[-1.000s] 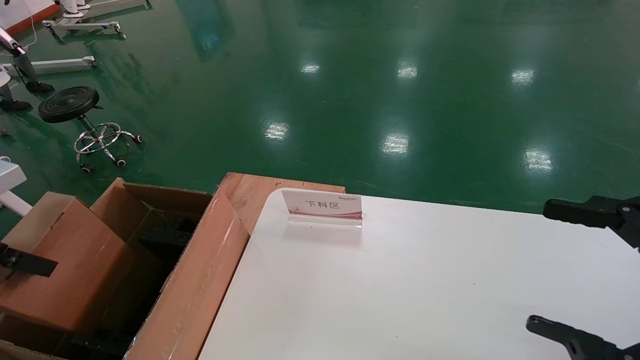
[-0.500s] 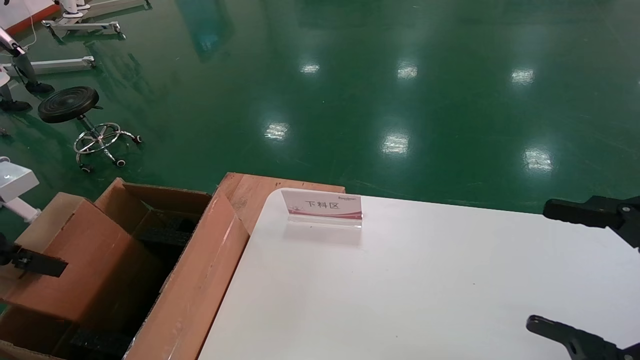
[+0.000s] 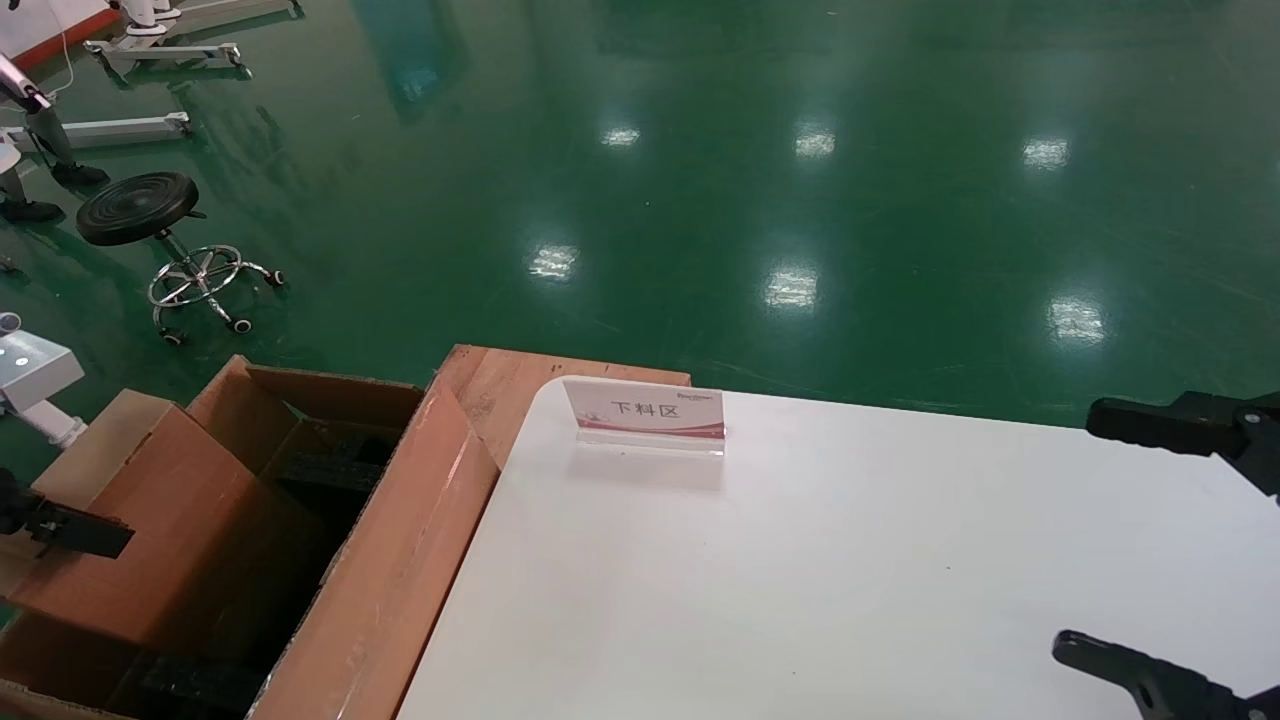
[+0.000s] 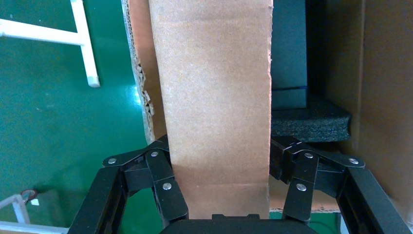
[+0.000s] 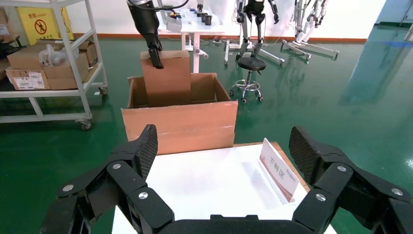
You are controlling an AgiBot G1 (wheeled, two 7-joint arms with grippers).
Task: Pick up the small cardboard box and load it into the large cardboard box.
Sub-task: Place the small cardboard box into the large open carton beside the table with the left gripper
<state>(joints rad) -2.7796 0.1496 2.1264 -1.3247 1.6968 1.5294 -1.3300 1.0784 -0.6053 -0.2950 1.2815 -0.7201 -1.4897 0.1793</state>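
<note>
**The small box hangs in the big box's mouth**

The left gripper (image 4: 219, 195) is pinching the small cardboard box (image 3: 150, 520). One finger presses on each long side of it. The small box is partly down inside the open top of the large cardboard box (image 3: 390, 560), and the far view from the right wrist shows its upper part poking up above the rim. I cannot tell if it is resting on anything inside.

The small box is plain reddish-brown cardboard with flat sides and straight edges. It looks dry and a bit rough, so the fingers should not slip much. It seems light, because two thin fingers hold it up alone. Cardboard is stiff but it can dent, so a hard squeeze could push the sides in. Holding it across the narrow way, as the gripper does here, looks like a good hold. Near an edge or corner the walls are strongest.

The big box is thick wavy cardboard with tall flaps standing up. Inside are black foam blocks (image 4: 309, 122). The foam looks soft and bumpy, like a sponge, so the small box should land gently. The fit beside the foam looks snug, so the box may catch on a flap or a foam edge going down.

The right gripper (image 5: 224, 161) waits above the smooth white tabletop (image 3: 850, 580) with its fingers spread wide, holding nothing. A small sign (image 3: 645, 412) stands on the tabletop.
</note>
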